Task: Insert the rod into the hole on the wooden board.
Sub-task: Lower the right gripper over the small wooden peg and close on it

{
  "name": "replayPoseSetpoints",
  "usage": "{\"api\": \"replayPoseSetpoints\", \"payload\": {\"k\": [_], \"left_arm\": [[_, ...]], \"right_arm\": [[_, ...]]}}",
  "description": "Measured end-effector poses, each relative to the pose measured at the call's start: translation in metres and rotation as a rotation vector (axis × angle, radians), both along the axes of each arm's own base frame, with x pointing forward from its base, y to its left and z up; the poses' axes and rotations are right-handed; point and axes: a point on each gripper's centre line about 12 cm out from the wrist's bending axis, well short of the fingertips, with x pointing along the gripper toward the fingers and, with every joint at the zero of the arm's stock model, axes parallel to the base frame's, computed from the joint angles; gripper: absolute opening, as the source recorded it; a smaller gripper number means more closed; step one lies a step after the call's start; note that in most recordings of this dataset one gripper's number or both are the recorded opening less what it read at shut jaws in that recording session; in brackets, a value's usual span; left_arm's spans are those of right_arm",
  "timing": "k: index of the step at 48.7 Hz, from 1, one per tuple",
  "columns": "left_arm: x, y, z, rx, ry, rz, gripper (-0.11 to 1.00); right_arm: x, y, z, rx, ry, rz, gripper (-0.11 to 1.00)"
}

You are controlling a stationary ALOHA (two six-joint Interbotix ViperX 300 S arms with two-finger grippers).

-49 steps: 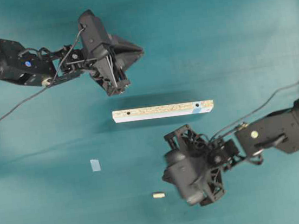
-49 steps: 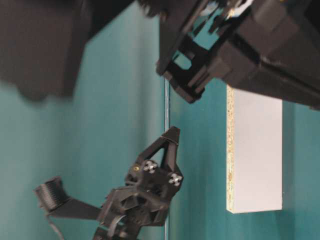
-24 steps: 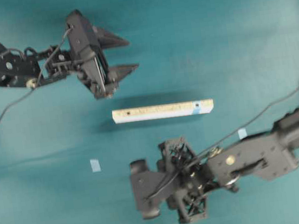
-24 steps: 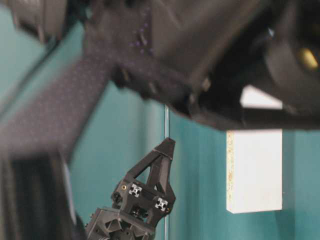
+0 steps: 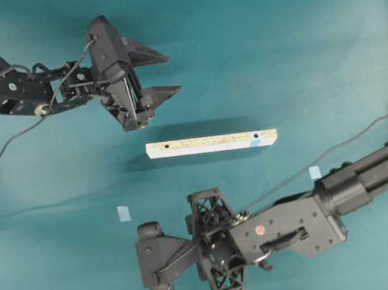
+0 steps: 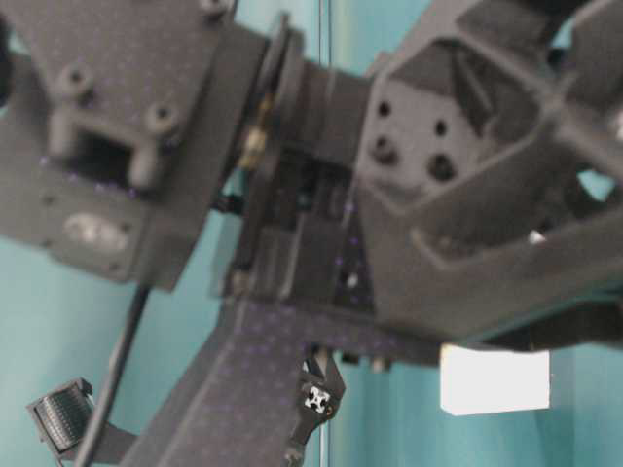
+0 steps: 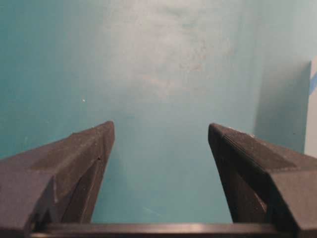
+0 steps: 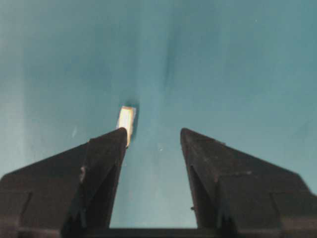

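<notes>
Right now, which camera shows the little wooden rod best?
The right wrist view: the rod lies on the teal table just past the right gripper's left fingertip. Overhead, that arm hides it; the table-level and left wrist views show none of it.

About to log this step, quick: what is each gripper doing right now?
Left gripper: open, holding nothing.
Right gripper: open, empty; the rod lies on the table by its fingertip.
</notes>
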Motion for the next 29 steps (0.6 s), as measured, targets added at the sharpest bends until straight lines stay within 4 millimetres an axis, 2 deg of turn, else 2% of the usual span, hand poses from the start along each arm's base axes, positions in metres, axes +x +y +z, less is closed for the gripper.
{"api": "replayPoseSetpoints", "payload": {"k": [8,29], "left_arm": [[0.0,-0.001,-0.001,-0.002,0.011,-0.003,0.87],[-0.001,-0.004,-0.003,-0.008,0.028,-0.01,0.87]], "right_arm": [[0.0,0.003,0.002,0.012,0.047,-0.016,0.56],[0.013,0.008,-0.01,0.011,0.065,-0.018,0.56]]}}
